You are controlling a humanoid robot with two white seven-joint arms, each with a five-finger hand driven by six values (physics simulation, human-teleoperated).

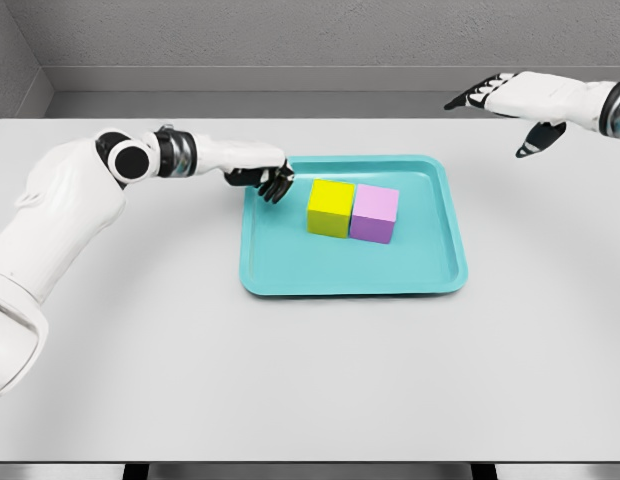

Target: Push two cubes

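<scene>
Fingertips of left robot hand [262, 174] hidden underneath.

No writing, label, brand mark or number can be read anywhere in the head view. Every visible surface is plain and unmarked.

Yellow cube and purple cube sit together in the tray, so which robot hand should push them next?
Probably the left hand. Its curled fingers are already over the teal tray's left rim, just beside the yellow cube, which touches the purple cube. The right hand hangs open, far off past the tray's back right corner.
</scene>
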